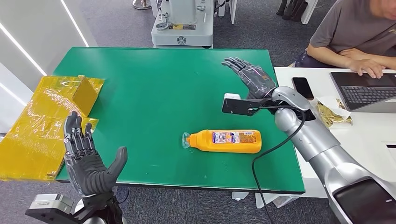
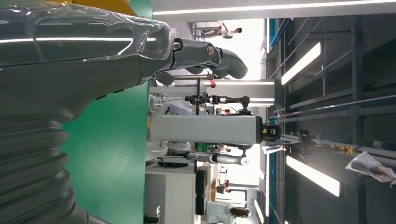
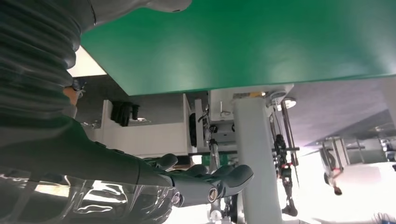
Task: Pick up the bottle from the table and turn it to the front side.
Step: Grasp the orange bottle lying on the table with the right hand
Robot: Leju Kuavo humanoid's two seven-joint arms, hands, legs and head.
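Bottle: the orange bottle (image 1: 225,141) lies on its side on the green table (image 1: 154,88), near the front edge and right of centre, cap pointing left, label facing up
Right hand: the right hand (image 1: 247,74) hovers over the far right part of the table, fingers spread and straight, holding nothing; well apart from the bottle, beyond it
Left hand: the left hand (image 1: 88,161) is raised at the near left edge, palm open, fingers apart, thumb out, nothing in it
Nearby: crumpled yellow wrapping (image 1: 42,121) at the left edge; a person (image 1: 355,39) at a laptop (image 1: 366,88) on the white table to the right
Stage: as I judge it, the pick has not begun; neither hand touches the bottle
Risk, rolling: a round body on its side could roll toward the near edge if nudged from the far side by fingertips
Risk, grip: a smooth plastic surface may slip in a loose grasp while being turned
Risk, cable: the black cable (image 1: 275,149) hanging from the right arm passes close to the bottle's base and might drag it
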